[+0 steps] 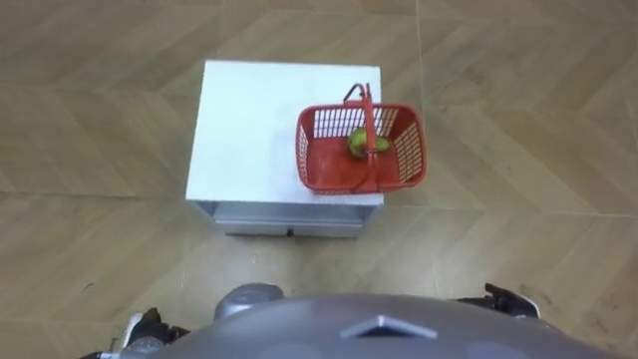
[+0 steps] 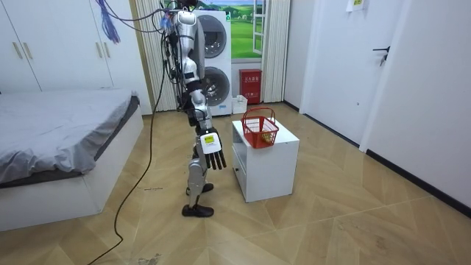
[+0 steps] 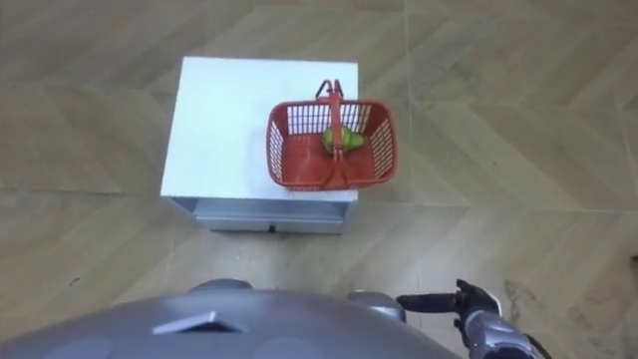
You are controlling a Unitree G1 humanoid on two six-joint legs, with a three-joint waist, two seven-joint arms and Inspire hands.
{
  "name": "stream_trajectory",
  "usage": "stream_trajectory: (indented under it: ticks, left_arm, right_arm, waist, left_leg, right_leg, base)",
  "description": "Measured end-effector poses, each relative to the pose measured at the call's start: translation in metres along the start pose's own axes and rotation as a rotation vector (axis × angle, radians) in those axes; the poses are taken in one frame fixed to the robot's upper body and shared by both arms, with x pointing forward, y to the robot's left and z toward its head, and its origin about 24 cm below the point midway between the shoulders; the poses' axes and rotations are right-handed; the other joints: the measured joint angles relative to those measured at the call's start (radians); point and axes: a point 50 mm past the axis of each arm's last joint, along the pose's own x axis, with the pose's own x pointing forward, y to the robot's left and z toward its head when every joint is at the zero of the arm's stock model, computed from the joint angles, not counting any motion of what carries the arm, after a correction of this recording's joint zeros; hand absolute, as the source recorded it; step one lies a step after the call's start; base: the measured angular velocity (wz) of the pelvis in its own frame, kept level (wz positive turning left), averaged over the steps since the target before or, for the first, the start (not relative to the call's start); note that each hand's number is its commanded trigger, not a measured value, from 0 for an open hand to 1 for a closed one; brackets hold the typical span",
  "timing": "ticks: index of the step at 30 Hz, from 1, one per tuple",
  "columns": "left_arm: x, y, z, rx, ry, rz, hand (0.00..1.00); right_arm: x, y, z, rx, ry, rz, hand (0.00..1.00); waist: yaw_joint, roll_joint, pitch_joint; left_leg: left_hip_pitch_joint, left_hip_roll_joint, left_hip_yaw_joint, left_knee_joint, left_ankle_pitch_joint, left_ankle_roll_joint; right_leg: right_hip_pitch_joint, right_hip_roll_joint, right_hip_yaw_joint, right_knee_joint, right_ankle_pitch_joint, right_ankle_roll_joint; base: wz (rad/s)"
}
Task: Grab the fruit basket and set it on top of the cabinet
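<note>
The red plastic fruit basket stands on the front right corner of a white cabinet, its handle upright. A green fruit lies inside. I stand facing the cabinet, a short step back from it, with the basket on its top. My right hand hangs low at my side, well short of the basket, with straight fingers and nothing in it. My left hand sits low at the lower left edge, also away from the basket.
Wooden floor surrounds the cabinet on all sides. A bed stands behind me at the room view's left. Stacked washing machines and a small red box are at the back wall. A drawer front faces me.
</note>
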Motion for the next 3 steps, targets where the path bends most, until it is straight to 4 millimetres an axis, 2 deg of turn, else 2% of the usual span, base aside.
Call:
stream_trajectory:
  ticks: [3]
  left_arm:
    - [-0.0010,-0.0057,-0.0009,0.022,0.005,-0.016,0.00]
  right_arm:
    - [-0.0006,-0.0006,-0.0101,-0.016,0.036,-0.036,0.00]
  waist:
    - [-0.008,0.009,-0.0016]
  left_leg:
    - [0.003,0.000,-0.005,0.000,-0.001,-0.001]
  right_leg:
    - [0.006,0.001,-0.002,0.000,0.000,0.000]
  base:
    - [0.04]
